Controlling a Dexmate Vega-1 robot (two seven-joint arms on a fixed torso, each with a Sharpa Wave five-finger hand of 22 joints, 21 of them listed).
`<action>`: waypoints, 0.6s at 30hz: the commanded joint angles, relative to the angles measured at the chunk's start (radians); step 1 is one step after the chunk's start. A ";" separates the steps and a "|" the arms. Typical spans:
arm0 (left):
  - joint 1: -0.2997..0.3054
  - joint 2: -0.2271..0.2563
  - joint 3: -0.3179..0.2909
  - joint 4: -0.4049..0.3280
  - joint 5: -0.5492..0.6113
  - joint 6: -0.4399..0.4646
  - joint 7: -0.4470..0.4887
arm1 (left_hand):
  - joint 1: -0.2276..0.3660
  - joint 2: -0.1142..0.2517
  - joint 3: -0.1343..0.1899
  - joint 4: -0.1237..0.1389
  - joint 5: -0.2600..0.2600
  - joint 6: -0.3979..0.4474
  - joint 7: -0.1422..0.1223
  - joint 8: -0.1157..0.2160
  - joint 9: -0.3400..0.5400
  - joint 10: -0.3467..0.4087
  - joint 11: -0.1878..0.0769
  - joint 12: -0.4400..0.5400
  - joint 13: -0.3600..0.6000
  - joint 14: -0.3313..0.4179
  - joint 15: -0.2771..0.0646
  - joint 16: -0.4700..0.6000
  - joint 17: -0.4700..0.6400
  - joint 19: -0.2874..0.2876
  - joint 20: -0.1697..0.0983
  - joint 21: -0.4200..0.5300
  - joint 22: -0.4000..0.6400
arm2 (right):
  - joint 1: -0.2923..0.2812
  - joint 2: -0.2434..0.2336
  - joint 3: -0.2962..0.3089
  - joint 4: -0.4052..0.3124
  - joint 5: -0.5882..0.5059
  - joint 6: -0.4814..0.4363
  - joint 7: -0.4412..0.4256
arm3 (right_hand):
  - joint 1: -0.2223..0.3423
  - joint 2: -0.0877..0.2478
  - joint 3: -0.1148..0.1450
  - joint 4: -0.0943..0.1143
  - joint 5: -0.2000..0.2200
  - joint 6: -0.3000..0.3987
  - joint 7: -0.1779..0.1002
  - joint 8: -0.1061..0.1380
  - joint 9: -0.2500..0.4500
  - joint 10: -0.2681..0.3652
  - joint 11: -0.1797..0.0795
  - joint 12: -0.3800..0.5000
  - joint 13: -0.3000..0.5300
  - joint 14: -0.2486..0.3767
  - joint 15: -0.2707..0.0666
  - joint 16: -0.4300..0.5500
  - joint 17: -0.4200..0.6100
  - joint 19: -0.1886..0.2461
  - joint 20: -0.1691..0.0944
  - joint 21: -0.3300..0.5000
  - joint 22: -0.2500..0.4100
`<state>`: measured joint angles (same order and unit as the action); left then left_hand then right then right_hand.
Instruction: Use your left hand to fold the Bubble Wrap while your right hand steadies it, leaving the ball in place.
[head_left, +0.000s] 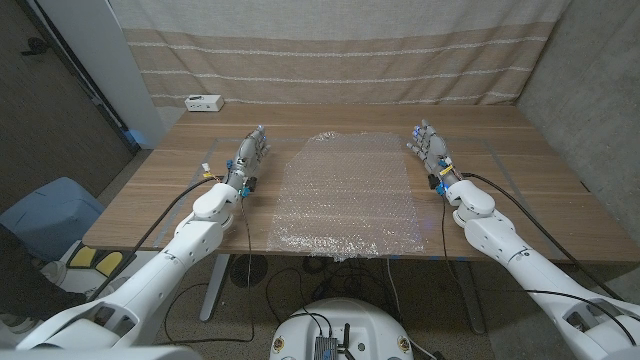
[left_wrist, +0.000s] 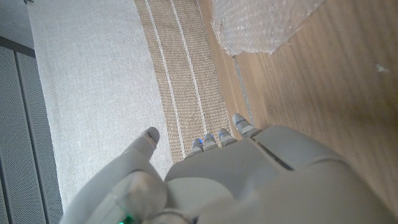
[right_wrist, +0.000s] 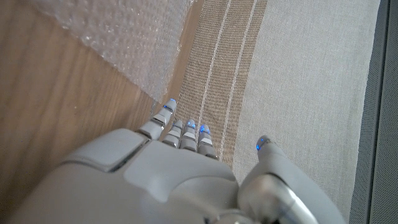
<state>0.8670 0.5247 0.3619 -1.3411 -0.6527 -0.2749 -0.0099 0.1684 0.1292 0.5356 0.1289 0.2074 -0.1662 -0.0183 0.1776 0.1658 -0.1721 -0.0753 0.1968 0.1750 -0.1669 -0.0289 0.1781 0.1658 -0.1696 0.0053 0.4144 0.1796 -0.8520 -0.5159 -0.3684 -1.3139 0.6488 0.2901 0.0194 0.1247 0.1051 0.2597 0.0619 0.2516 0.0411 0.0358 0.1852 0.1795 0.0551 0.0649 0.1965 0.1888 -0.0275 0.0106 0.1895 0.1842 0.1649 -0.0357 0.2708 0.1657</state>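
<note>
Head view: the long wooden tabletop (head_left: 540, 215) carries a clear rectangular sheet of bubble wrap (head_left: 350, 195), spread flat in the middle between the two white arms. Left hand (head_left: 249, 156) and right hand (head_left: 432, 150) stand just beside its side edges, fingers extended and apart, holding nothing. A small white box (head_left: 203, 101) sits at the far left corner.

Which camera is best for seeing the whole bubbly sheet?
The head view: the bubble wrap lies spread out between both hands, all edges visible. The left wrist view catches only one corner; the right wrist view only an edge strip.
</note>
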 joint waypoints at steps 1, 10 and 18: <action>0.031 0.023 -0.005 -0.051 0.015 0.011 0.034 | 0.006 -0.001 0.007 -0.001 0.006 -0.103 0.001 0.004 0.004 -0.081 -0.003 0.004 0.002 -0.097 0.000 0.006 0.005 -0.004 0.000 0.005 0.003 | -0.012 -0.008 -0.001 -0.019 -0.016 0.000 -0.016 | 0.014 -0.004 0.008 -0.004 0.006 0.000 0.007 0.004 0.001 0.000 0.007 0.007 0.001 -0.004 0.006 0.007 0.001 0.010 0.002 0.004 0.003; 0.054 0.079 0.018 -0.134 0.193 0.025 0.176 | 0.015 -0.026 -0.012 -0.053 -0.007 0.010 -0.037 0.016 0.008 0.026 0.065 0.023 0.006 0.084 0.117 0.027 0.006 0.085 0.142 0.008 0.007 | -0.035 -0.063 -0.022 -0.101 -0.113 -0.047 -0.096 | 0.178 0.029 0.091 -0.126 -0.014 0.013 -0.015 0.011 0.002 0.030 0.022 0.009 0.002 0.042 0.066 0.013 -0.002 0.045 0.090 -0.020 0.010; 0.090 0.147 0.037 -0.261 0.395 0.117 0.327 | 0.066 -0.002 0.015 -0.107 -0.018 0.090 -0.022 0.027 0.009 0.134 0.102 0.047 0.011 0.133 0.139 0.020 0.007 0.110 0.191 0.004 0.012 | -0.072 -0.128 -0.034 -0.204 -0.254 -0.091 -0.209 | 0.302 0.068 0.161 -0.203 -0.060 0.144 -0.055 0.038 0.005 0.127 -0.006 0.030 0.007 0.141 0.054 0.041 0.007 0.077 0.110 -0.030 0.014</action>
<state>0.9169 0.5964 0.3769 -1.4538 -0.4819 -0.2425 0.1474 0.2153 0.1179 0.5431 0.0370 0.1918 -0.0872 -0.0470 0.1966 0.1702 -0.0478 0.0242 0.2385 0.1842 -0.0423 0.1088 0.2002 0.1703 -0.0649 0.1923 0.4143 0.1890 -0.8858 -0.5748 -0.3862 -1.4084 0.5407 0.2483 -0.0704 0.4032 0.1659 0.4072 -0.1306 0.1958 0.1617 -0.0146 0.2191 0.1796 0.1579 0.0641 0.2153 0.1934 0.0853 0.0711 0.2189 0.1873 0.2250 0.0720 0.2397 0.1749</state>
